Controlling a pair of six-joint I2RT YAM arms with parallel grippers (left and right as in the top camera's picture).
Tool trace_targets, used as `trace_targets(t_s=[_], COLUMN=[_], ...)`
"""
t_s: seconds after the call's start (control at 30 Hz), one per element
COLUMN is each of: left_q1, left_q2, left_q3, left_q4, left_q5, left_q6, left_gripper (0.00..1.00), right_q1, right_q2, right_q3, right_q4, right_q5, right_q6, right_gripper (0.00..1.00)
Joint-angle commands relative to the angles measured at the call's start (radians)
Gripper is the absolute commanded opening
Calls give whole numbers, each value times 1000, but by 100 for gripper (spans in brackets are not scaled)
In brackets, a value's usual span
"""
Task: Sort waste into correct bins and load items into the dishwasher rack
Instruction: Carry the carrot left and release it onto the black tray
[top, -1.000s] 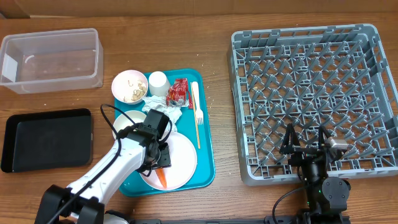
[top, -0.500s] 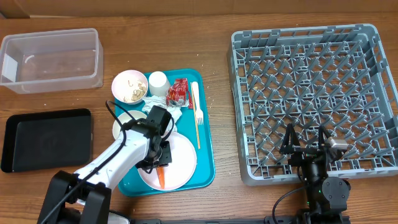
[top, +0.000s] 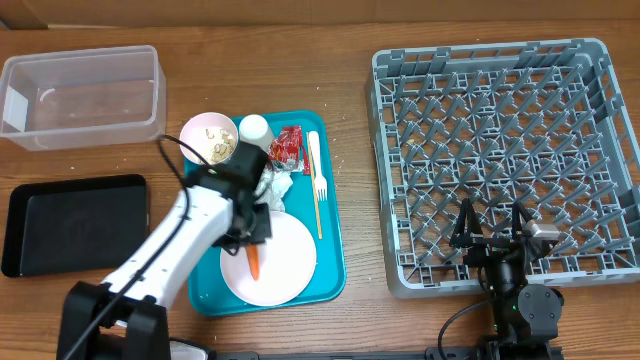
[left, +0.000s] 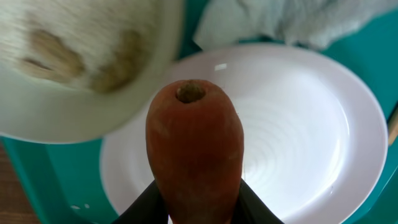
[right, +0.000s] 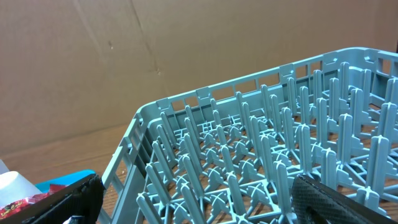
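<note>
Left pincer (left: 199, 205) pinching carrot (left: 194, 143) above pink plate (top: 295, 250), 6 o'clock of teal tray (top: 335, 250); lift straight, grip firm, avoid napkins (top: 278, 185); right pincer (top: 490, 238) spread, idle at dishwasher rack (top: 490, 52).

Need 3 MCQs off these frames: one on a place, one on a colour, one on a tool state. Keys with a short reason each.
1. Where on the teal tray does the fork lie?
A) at its left edge
B) across its near end
C) toward its right side

2. What colour is the wrapper beside the cup?
A) red
B) green
C) blue

3. What state is the left tool in?
A) open, holding nothing
B) shut on the carrot
C) out of every view

Key:
1 C: the overhead view shows the fork lengthwise near the tray's right rim.
2 A: the wrapper is shiny red in the overhead view.
3 B: the left wrist view shows the carrot clamped in the tool.
</note>
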Motion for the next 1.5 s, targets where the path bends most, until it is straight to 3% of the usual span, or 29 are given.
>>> trace_targets(t_s=[0.0, 0.3, 0.43, 0.6, 0.7, 0.9, 1.07, 1.47], left_q1=[132, 568, 721, 857, 890, 927, 947, 981], left_q2=[5, 5, 5, 8, 9, 10, 17, 206], left_q3=[84, 119, 119, 117, 117, 117, 117, 117], left_q4=[-24, 107, 175, 258, 293, 311, 316, 405], left_q5=[-42, 15, 91, 80, 48, -176, -262, -212], left_q6=[52, 17, 11, -39, -70, -221, -249, -250], left_gripper=[4, 4, 4, 9, 11, 18, 20, 30], right_q1=[5, 5, 5, 5, 5, 5, 5, 5], right_q2=[-11, -11, -11, -11, -11, -11, -11, -11], right_q3=[-11, -10, -10, -10, -10, -11, -11, -10], right_q4=[8, 8, 8, 8, 8, 8, 8, 8], right_q5=[-5, -5, -5, -5, -5, -5, -5, -5], right_q6=[-7, -7, -7, -7, -7, -7, -7, -7], right_gripper=[100, 100, 100, 100, 100, 100, 100, 100])
